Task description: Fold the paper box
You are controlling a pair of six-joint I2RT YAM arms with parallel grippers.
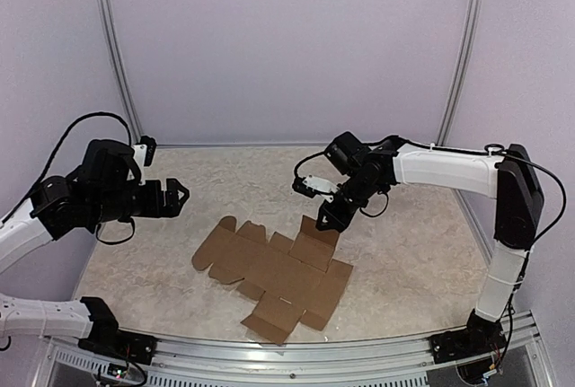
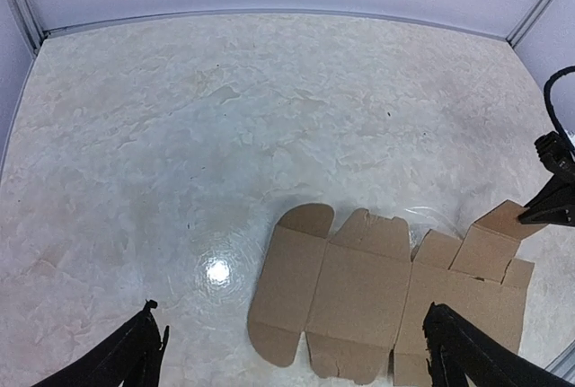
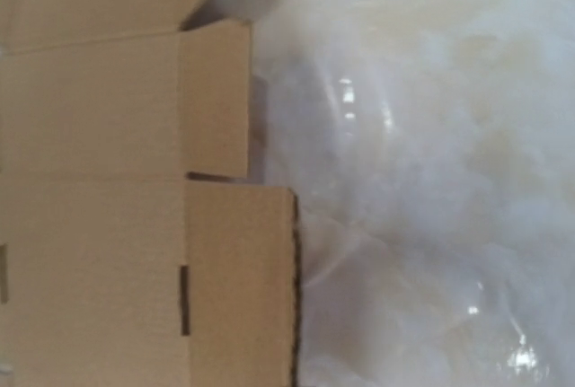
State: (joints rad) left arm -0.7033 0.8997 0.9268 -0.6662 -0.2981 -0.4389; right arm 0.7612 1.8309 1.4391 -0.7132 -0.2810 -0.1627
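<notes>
The paper box is a flat brown die-cut sheet lying unfolded in the middle of the table. It also shows in the left wrist view and the right wrist view. Its far right flap is tilted up a little. My right gripper hangs low right at that flap; in the left wrist view its fingers look apart, with one tip at the flap's edge. My left gripper is open and empty, above the table left of the sheet.
The marbled tabletop is ringed by pale walls with two metal corner posts. A metal rail runs along the near edge. The right arm's cable loops above the sheet's far side.
</notes>
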